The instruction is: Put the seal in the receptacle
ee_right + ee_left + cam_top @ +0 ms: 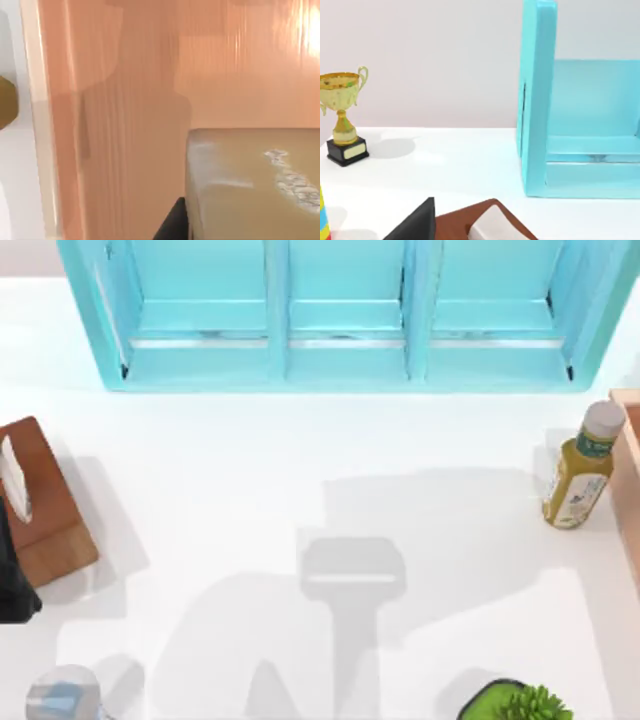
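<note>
Tan wooden rectangular seal point(250, 185), with a whitish carved mark on the face turned to the right wrist camera, clamped in the right tool point(235, 227); one dark finger point(172, 222) lies against the block's side, the opposite finger hidden behind the block, so the tool stands closed to the seal's width. Seal position: within the peach-orange, smooth-walled receptacle point(125, 100), whose rim also appears at the right edge of the white worktop point(250, 490) in the top view. Adjacent item: yellow-green bottle with a whitish cap point(580, 475), standing just beside the receptacle's rim on its left side. Left tool point(12, 585): black, at the worktop's left edge, touching or overlapping the reddish-brown tissue box point(50, 510) with white tissue showing at its slot; how far this tool is open cannot be told. Further items: turquoise three-bay shelf unit point(345, 330) along the far side of the worktop; green potted plant in a dark pot point(520, 705) at the near edge, right of centre; grey-blue cylinder point(65, 695) at the near left corner; gold trophy cup on a black base point(342, 120), seen from the left wrist camera, well apart from the shelf unit.
</note>
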